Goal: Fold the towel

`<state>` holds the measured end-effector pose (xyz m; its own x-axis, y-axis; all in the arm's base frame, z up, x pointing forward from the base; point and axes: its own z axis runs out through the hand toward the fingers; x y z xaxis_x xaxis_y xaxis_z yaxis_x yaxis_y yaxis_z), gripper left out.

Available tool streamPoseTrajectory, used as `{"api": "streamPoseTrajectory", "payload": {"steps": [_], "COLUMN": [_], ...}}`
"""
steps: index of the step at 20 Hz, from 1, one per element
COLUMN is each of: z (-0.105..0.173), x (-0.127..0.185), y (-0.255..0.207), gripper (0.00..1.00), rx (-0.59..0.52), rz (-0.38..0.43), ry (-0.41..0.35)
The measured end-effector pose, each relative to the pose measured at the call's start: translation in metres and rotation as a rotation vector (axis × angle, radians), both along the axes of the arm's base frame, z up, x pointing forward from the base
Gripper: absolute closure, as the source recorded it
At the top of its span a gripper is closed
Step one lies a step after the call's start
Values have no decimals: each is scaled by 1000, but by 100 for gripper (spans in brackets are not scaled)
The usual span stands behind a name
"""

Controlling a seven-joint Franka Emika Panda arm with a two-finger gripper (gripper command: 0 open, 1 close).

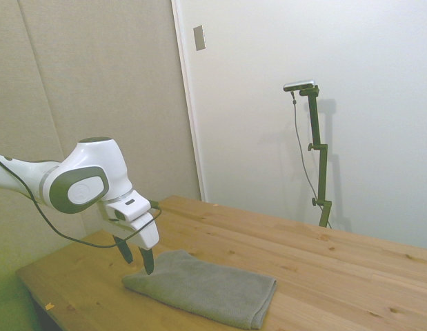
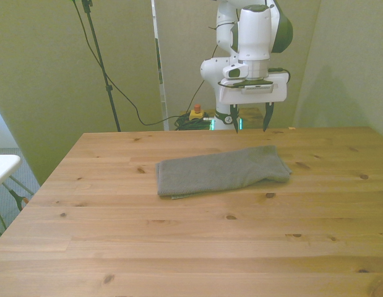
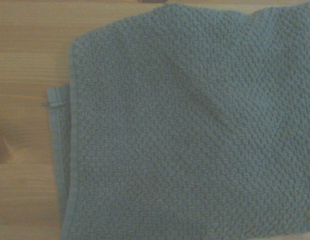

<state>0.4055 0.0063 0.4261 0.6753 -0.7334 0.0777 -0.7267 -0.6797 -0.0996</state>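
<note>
The grey-olive towel (image 1: 203, 289) lies on the wooden table, doubled over into a long flat rectangle (image 2: 221, 171). The wrist view shows its terry weave (image 3: 195, 130) close up, with a lower layer's hem peeking out along one edge. My gripper (image 1: 135, 255) hangs open just above the towel's end nearest the arm. In the front view the gripper (image 2: 249, 117) sits above and behind the towel's right end, nothing between its fingers.
Bare wooden table (image 2: 191, 247) surrounds the towel on all sides. A cable and a small red-and-yellow button box (image 2: 196, 113) lie behind the table's far edge. A white object (image 2: 2, 166) sits off the front view's left edge.
</note>
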Motion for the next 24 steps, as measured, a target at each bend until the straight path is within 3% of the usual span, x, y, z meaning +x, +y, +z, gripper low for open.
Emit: {"api": "streamPoseTrajectory", "payload": {"steps": [6,9,14,19,24], "z": [9,9,-23,-53,-68], "x": [10,25,42,51,49], "y": [13,38,97,135,160], "gripper": [0,0,0,0,0], "rx": [-17,-81,-245,-412,-467], "rz": [24,26,51,25,19], "ry": [-18,-32,-16,-56,-61]}}
